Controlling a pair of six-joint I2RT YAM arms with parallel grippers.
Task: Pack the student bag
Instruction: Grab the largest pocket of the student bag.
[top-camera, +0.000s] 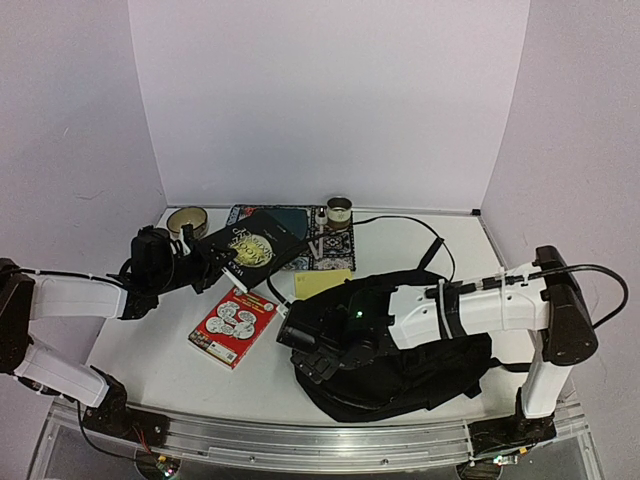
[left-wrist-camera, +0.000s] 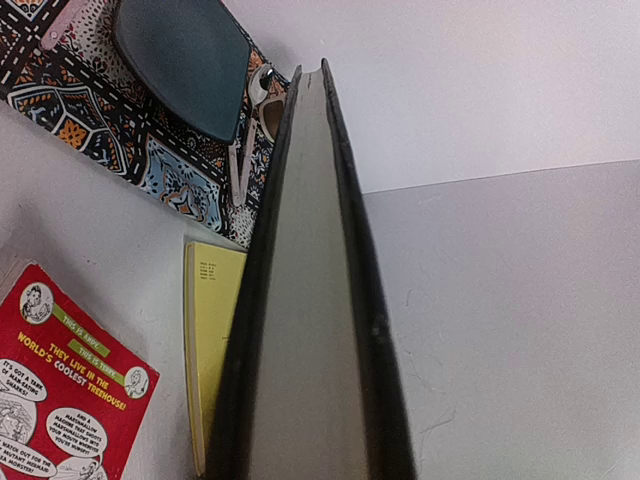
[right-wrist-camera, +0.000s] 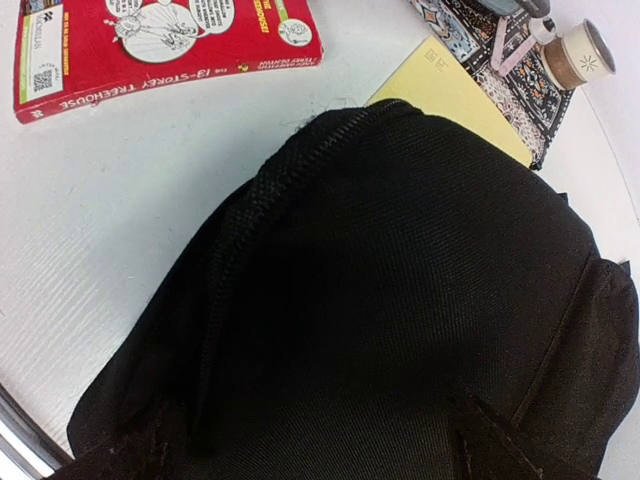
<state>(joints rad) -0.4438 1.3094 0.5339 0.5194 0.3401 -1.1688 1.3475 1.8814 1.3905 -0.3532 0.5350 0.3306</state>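
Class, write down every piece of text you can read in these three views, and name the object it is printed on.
"THEY LIVE IN THE WORLD'S COOLEST TREEHOUSE!": cover of the red book.
"THE 13-STOREY TREEHOUSE": spine of that book.
Too small or blurred: the print on the yellow pad, the gold lettering on the black book.

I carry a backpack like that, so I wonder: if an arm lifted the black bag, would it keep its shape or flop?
Likely floppy: the student bag lies slumped on the table, its soft woven fabric creased. Probably light for its size, since it looks fairly flat. Its thin strap trails loose beyond it and might drag or snag.
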